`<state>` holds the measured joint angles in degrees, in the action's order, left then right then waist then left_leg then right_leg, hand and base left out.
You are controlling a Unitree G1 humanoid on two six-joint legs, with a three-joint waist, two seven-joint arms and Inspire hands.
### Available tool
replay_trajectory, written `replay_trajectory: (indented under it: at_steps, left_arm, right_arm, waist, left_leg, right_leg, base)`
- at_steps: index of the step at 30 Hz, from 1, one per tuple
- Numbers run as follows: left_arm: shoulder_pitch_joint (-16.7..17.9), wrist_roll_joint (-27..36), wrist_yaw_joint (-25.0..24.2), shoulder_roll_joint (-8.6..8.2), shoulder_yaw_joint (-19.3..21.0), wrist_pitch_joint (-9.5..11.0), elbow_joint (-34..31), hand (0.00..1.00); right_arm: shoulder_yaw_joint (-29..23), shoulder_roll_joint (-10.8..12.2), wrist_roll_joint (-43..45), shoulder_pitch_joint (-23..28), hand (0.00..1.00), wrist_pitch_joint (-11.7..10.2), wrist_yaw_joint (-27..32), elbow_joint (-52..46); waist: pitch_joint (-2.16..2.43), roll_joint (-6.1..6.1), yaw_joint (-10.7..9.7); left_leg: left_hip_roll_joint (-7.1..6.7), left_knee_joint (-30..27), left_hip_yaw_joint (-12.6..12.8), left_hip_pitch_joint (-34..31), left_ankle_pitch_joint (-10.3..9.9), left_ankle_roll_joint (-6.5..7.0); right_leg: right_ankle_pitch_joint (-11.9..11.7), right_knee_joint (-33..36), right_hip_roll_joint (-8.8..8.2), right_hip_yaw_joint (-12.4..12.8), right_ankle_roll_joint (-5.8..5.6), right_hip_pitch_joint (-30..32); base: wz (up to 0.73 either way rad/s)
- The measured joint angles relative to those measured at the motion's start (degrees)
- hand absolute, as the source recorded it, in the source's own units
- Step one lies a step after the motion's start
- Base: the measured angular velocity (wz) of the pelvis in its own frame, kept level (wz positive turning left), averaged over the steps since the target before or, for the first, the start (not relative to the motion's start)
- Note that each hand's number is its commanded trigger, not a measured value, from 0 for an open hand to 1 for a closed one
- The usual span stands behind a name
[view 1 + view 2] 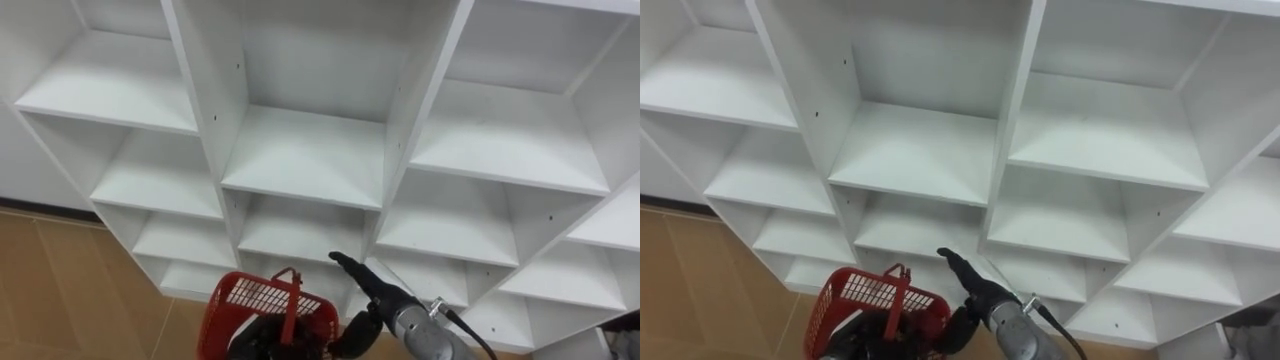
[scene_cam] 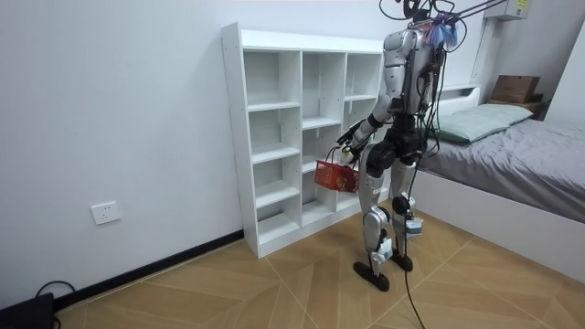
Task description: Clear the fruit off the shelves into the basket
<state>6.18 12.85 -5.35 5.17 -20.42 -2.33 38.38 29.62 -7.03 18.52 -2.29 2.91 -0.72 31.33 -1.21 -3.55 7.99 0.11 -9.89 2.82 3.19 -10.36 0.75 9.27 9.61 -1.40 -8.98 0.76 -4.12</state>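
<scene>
A red mesh basket [image 1: 250,296] with an upright handle hangs low in front of me, near the bottom of the eye views; in the room view the red basket [image 2: 335,176] hangs at thigh height before the shelves. A dark shape at its near side is my left hand [image 1: 262,340], with its fingers hidden. My right hand [image 1: 362,283] reaches up and left from a metal forearm, fingers straight, pointing at a lower middle compartment of the white closet [image 1: 300,155]. It holds nothing. The compartments in view are bare white boards.
I stand close before the white closet [image 2: 274,137], which is set against the wall. Wooden floor [image 1: 70,290] lies to its left. A bed [image 2: 521,155] stands behind me at the room view's right.
</scene>
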Motion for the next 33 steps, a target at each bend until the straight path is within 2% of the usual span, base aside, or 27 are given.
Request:
replay_trajectory:
  at_steps: [4, 6, 8, 13, 15, 17, 22, 24, 28, 31, 33]
  left_arm:
    - [0.2, 0.7, 0.7, 0.01, 0.0, 0.0, 0.1, 1.00]
    - [0.2, 2.8, 1.3, 0.24, 0.1, 0.0, 0.1, 1.00]
    - [0.2, 3.5, 1.3, 0.79, 0.4, 0.0, 0.0, 1.00]
    - [0.5, 4.1, 1.3, 1.58, 3.2, 0.1, -0.1, 1.00]
    - [0.6, 5.7, 1.6, 2.37, 5.0, 0.3, -0.1, 1.00]
    - [0.6, 5.7, 2.5, 2.64, 6.9, 0.4, -0.1, 1.00]
    - [1.1, 5.7, 4.2, 3.12, 10.6, 1.5, 0.0, 1.00]
    - [1.2, 5.7, 5.0, 3.10, 12.0, 2.9, 3.0, 1.00]
    - [1.3, 5.6, 6.5, 3.08, 12.9, 3.7, 7.3, 1.00]
    - [2.6, 5.6, 7.5, 3.09, 13.1, 3.9, 8.0, 1.00]
    - [2.6, 5.4, 7.7, 3.01, 14.0, 5.2, 11.6, 1.00]
  right_arm:
    - [-1.9, -0.7, -0.4, 0.0, 0.00, -0.4, 0.7, 0.0]
    - [-3.4, -0.7, -0.8, 0.0, 0.00, -0.7, 1.3, -0.1]
    - [-4.2, -1.0, -1.4, 0.0, 0.00, -1.2, 1.8, -0.2]
    - [-6.5, -2.1, -4.2, 0.7, 0.00, -3.0, 4.0, -0.3]
    - [-8.2, -2.3, -7.8, 1.6, 0.00, -4.6, 5.1, 0.0]
    - [-9.5, -2.6, -9.7, 2.0, 0.00, -5.0, 6.1, 0.2]
    - [-13.5, -3.2, -12.9, 5.0, 0.00, -6.3, 8.0, 0.2]
    - [-14.2, -3.2, -15.9, 6.3, 0.00, -7.7, 8.8, 3.5]
    - [-16.1, -3.3, -19.4, 6.3, 0.00, -8.4, 10.0, 9.6]
    - [-17.8, -3.6, -26.8, 7.1, 0.00, -8.6, 10.1, 14.1]
    - [-18.5, -3.6, -30.7, 7.3, 0.00, -9.5, 9.8, 17.5]
  waist:
    - [0.10, 0.69, -0.7]
    - [0.38, 1.20, -1.3]
    - [0.45, 1.42, -1.7]
    - [0.44, 1.39, -2.0]
    - [0.40, 1.19, -3.1]
    - [0.40, 1.24, -3.3]
    - [0.42, 1.29, -3.9]
    - [0.41, 1.44, -4.6]
    - [0.40, 2.22, -5.1]
    - [0.85, 2.75, -5.8]
    - [1.15, 3.20, -6.1]
  left_leg:
    - [-0.02, 0.0, -0.2, 0.0, 0.0, 0.00]
    - [-0.02, 0.0, -0.3, 0.0, 0.0, 0.00]
    - [0.02, 0.0, -0.2, 0.4, 0.0, 0.00]
    - [0.04, 0.4, 0.2, 1.6, 0.0, 0.00]
    - [0.02, 0.5, 0.1, 2.0, 0.0, 0.00]
    - [0.02, 0.4, 0.3, 2.0, 0.0, 0.00]
    - [0.00, 0.5, 0.4, 2.4, 0.0, 0.00]
    - [-0.02, 0.5, 0.5, 3.1, 0.0, -0.01]
    - [0.13, 0.6, 1.7, 3.4, -0.3, 0.07]
    - [0.02, 0.7, 1.7, 3.5, -0.4, 0.14]
    - [0.05, 0.7, 1.7, 3.8, -0.4, 0.17]
  right_leg:
    - [0.0, 0.0, 0.01, -0.5, 0.00, -0.1]
    - [0.0, 0.0, 0.10, -0.4, 0.01, -0.1]
    - [0.0, 0.0, -0.14, -0.2, 0.02, -0.2]
    - [0.0, -0.4, -0.10, 0.2, 0.01, -1.1]
    - [0.0, -0.9, -0.10, 0.1, 0.02, -1.7]
    - [0.0, -0.9, -0.09, 0.3, 0.02, -1.7]
    - [0.0, -1.0, -0.07, 0.3, 0.01, -2.3]
    - [0.1, -1.1, -0.10, 0.2, -0.12, -3.3]
    - [0.2, -1.1, -0.03, 0.6, -0.10, -3.2]
    - [0.3, -1.0, 0.32, 1.0, -0.21, -3.2]
    - [0.3, -0.9, 0.35, 1.1, -0.21, -3.3]
  base:
    - [0.03]
    - [0.00]
    - [-0.03]
    - [-0.03]
    - [0.04]
    - [-0.02]
    - [0.00]
    - [0.00]
    - [-0.06]
    - [0.00]
    - [-0.04]
